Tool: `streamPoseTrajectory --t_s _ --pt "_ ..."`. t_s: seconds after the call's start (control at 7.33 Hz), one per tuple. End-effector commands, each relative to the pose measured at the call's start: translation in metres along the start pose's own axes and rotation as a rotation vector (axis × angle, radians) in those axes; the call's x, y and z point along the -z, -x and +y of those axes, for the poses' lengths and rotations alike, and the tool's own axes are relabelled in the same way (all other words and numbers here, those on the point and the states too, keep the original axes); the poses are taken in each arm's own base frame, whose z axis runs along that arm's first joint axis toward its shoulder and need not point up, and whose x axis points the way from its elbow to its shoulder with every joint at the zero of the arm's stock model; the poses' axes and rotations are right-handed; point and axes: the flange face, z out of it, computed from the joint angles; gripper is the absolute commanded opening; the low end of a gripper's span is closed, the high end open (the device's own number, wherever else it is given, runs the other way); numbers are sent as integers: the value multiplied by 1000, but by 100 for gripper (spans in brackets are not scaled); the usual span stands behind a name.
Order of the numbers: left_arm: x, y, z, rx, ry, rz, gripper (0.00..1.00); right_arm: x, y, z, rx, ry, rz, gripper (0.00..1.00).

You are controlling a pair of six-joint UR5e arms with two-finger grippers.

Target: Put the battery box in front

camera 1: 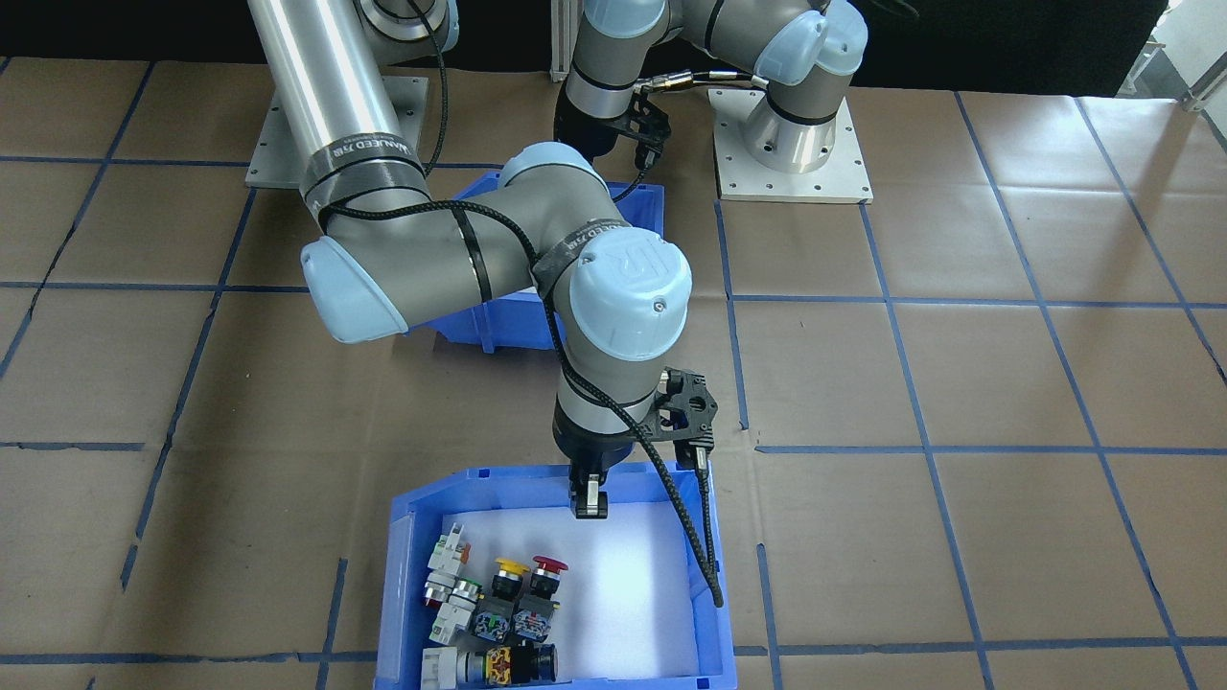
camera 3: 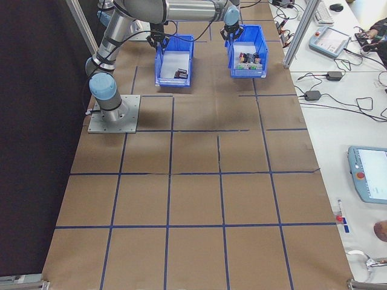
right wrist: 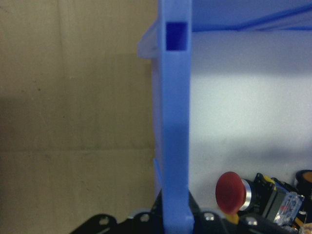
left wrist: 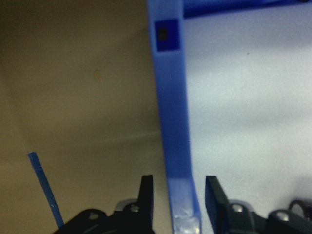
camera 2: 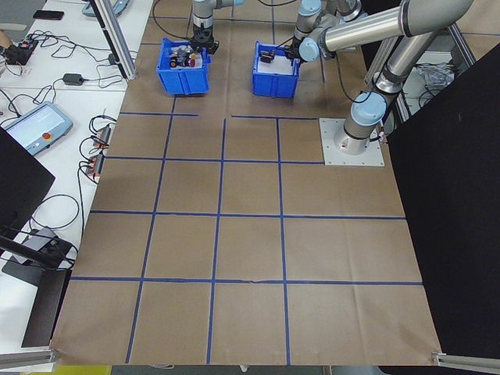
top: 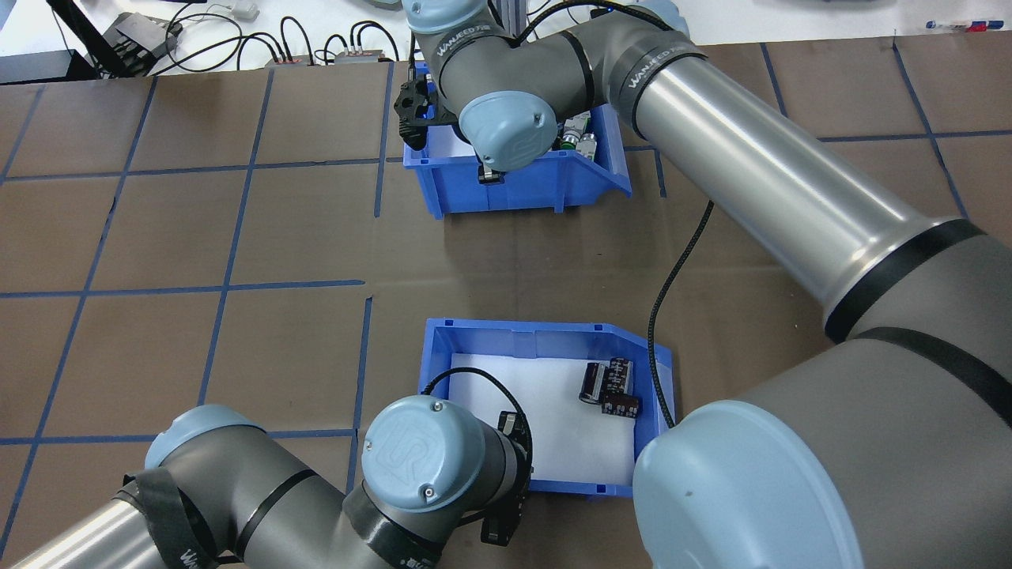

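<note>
Overhead exterior view shows the battery box [top: 545, 328] on the table [top: 158, 237] close to the robot's base. It holds a white liner and a few dark cells [top: 609, 387] toward its sloped end. A second blue bin, the switch box [top: 514, 190], sits straight ahead of it on the far side, well apart.

The left gripper [left wrist: 178, 183] is at the battery box. The left wrist view shows one finger outside the blue wall and one inside over the liner, with a gap on each side. It straddles the wall but has not closed on it. The wall appears to be the one nearest the robot, close to its middle.

The right gripper [camera 1: 588, 503] sits on the switch box's robot-side wall and appears clamped on it.

Judgement: the left arm is much the nearer to the battery box, and the box lies directly beneath its gripper. The box's long side runs across the table, so a forward move would carry it broadside. The switch box stands in that line.
</note>
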Motion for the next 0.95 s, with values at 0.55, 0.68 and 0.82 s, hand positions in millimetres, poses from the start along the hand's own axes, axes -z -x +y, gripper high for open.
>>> streamPoseTrajectory --t_s 0.55,0.68,0.82 --pt "72 -69 -137 -190 -122 88 0 88 5 252 -44 41 -23 1" --pt "82 -91 -166 -211 -125 90 0 86 20 301 -47 50 -42 1" --pt "97 -111 -183 -232 -104 77 0 82 36 345 -44 56 -58 1"
